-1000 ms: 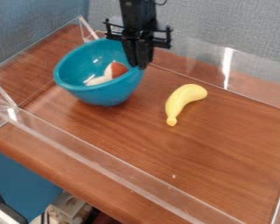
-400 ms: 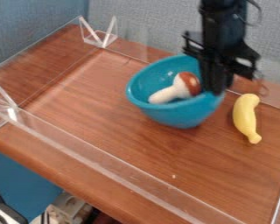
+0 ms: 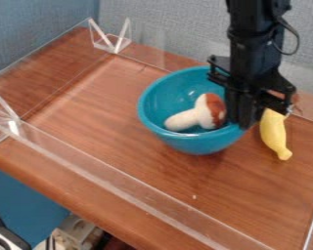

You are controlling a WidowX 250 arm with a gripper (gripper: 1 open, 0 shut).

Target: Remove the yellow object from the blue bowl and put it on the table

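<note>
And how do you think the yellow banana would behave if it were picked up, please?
The banana looks smooth and evenly shaped, so probably light and stiff, perhaps slippery. Its curve suggests it would rock or swivel rather than roll far.

Probably a lab: robot arm (image 3: 254,59), tabletop (image 3: 120,146)

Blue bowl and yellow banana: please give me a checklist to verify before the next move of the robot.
1. Banana out of the blue bowl: ok.
2. Banana lying on the table: ok, right of the bowl in the picture.
3. Bowl standing upright on the table: ok.
4. Cream-and-brown toy inside the bowl: ok.
5. Gripper clear of the bowl: not ok, it is down at the rim nearest the banana.
6. Rim held between the fingertips: cannot tell.
</note>
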